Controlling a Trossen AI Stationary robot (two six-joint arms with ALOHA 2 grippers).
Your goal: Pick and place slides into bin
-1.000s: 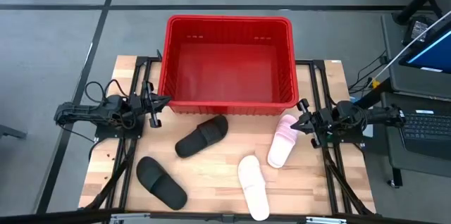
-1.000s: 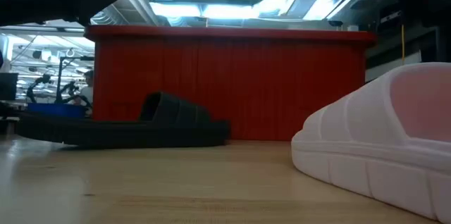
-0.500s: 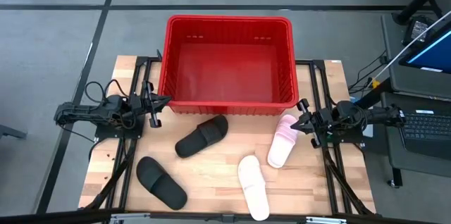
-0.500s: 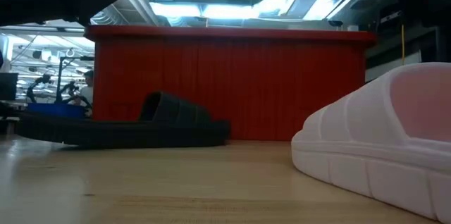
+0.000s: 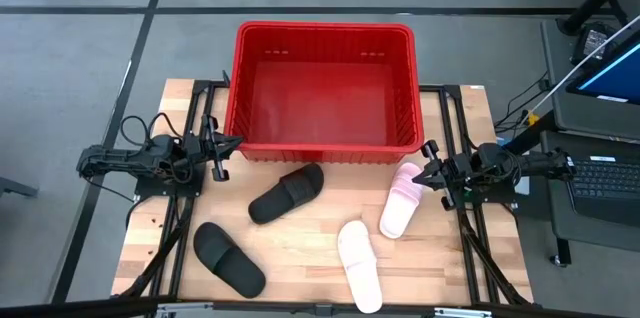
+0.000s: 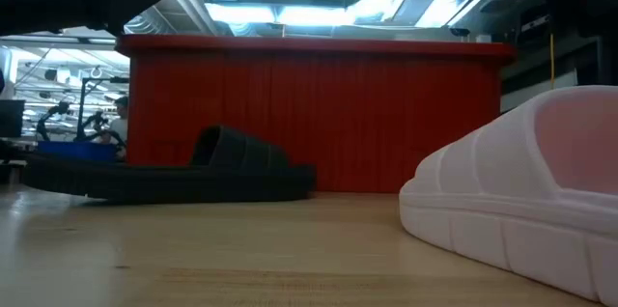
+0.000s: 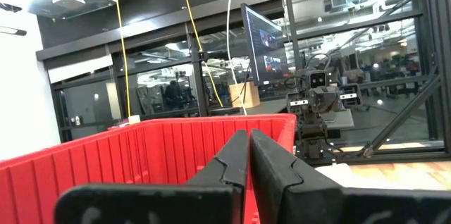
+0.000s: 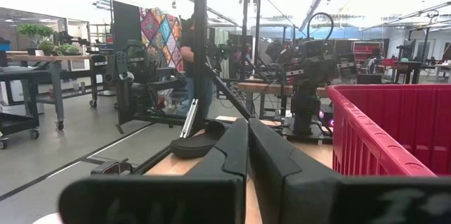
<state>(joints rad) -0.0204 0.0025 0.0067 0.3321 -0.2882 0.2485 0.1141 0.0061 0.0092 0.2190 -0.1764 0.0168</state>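
Grey floor surrounds a wooden table (image 5: 300, 248) on which a large red bin (image 5: 322, 148) stands against the far edge, centred, with nothing inside it. Four slides lie on the wood in front of it, all outside the bin. One black slide (image 5: 286, 193) rests just beside the bin's near wall, at the middle of the table, angled; from the table-height camera its dark profile shows against the red lattice. A second black slide (image 5: 228, 258) sits toward the near-left corner. One pale pink slide (image 5: 402, 199) lies toward the right edge, near the bin's near-right corner, and the other pale pink slide (image 5: 359, 265) lies at the near edge, right of centre, filling the table-height view's right side. The left gripper (image 5: 214, 147) hangs at the left edge, beside the bin's near-left corner, its fingers (image 7: 232, 159) pressed together on nothing. The right gripper (image 5: 431, 172) hangs at the right edge, just beside the first pale pink slide's far end, its fingers (image 8: 232, 146) likewise closed and empty.
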